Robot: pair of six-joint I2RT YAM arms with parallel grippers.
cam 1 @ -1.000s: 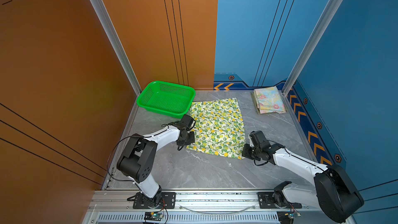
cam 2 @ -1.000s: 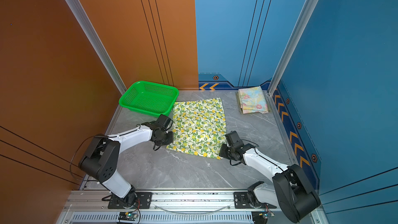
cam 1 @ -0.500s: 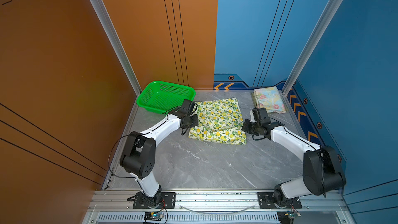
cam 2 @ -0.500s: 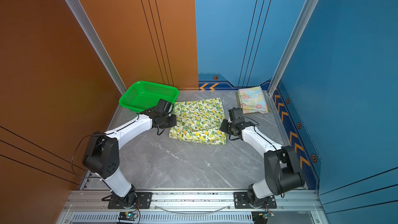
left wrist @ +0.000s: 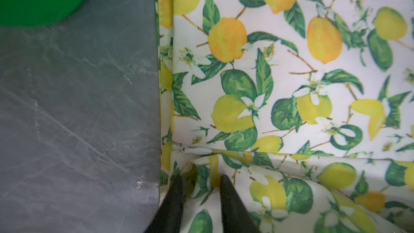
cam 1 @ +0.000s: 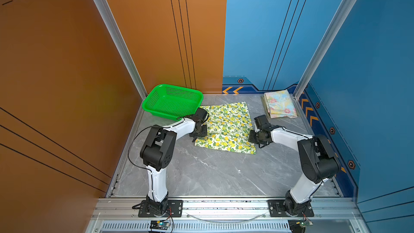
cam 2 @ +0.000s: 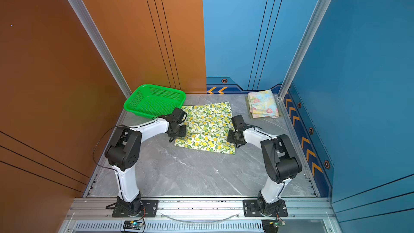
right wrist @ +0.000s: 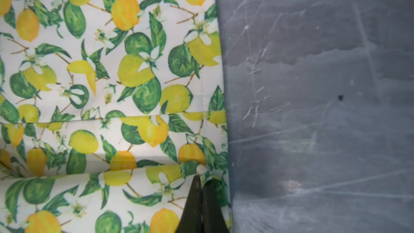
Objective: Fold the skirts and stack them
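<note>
Okay, lemon skirt [cam 1: 226, 128] lies half-folded, long axis running from left gripper [left wrist: 200, 179] fingers across to right gripper [right wrist: 202, 175] fingers. We see left fingers parted, cloth loose between them; right ones pinched on the hem corner. Floral skirt [cam 1: 280, 106] sits beyond the right fingers (right arm nearer, we judge).

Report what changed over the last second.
Both arms carried the near edge of the lemon skirt toward the back wall, folding it over itself, then eased back a little. The left fingers have opened and let go; the right fingers stay shut on its right edge. The green basket and the folded floral skirt did not move.
</note>
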